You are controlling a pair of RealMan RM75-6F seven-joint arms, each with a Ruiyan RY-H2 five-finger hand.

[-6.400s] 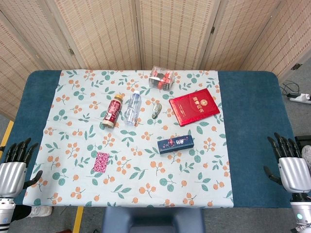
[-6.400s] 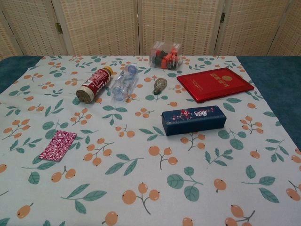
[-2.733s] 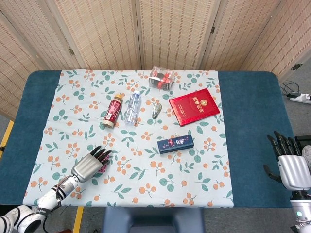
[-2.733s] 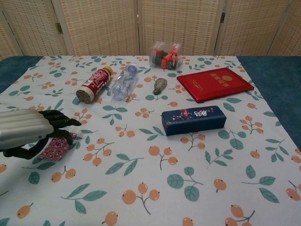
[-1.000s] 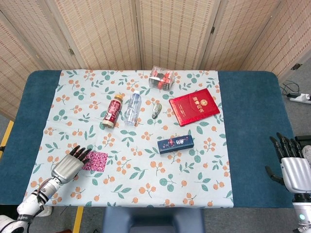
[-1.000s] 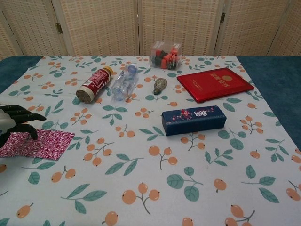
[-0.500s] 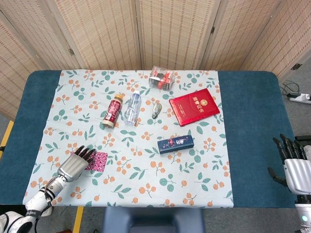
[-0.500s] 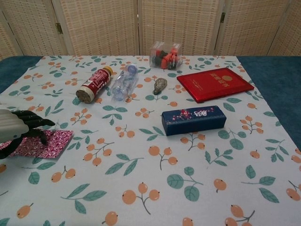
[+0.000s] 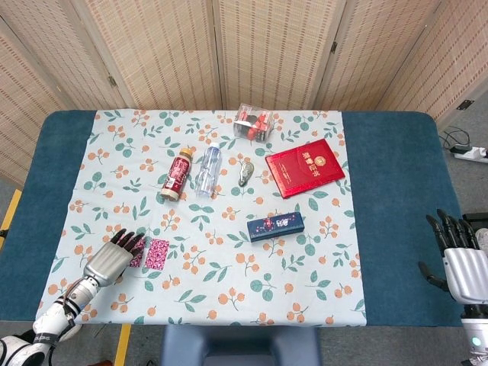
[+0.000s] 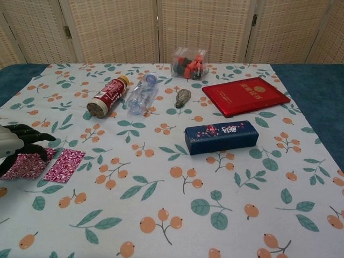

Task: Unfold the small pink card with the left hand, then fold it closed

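Two pink cards lie near the table's front-left corner, with cloth showing between them. My left hand [image 9: 109, 260] is on the left one, fingers [image 10: 29, 141] curled over it. My right hand [image 9: 461, 263] hangs off the right edge, fingers spread, empty.

A staged indoor robot test area: a blue-covered table [image 9: 396, 198] under a fruit-print tablecloth [image 9: 229, 274], enclosed by woven folding screens [image 9: 267, 46], with a power strip [image 9: 469, 152] on the grey floor [image 9: 465, 126] beside it.

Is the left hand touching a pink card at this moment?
Touching. In the chest view the left hand has its fingers over the left pink card; the right one lies flat on the cloth.
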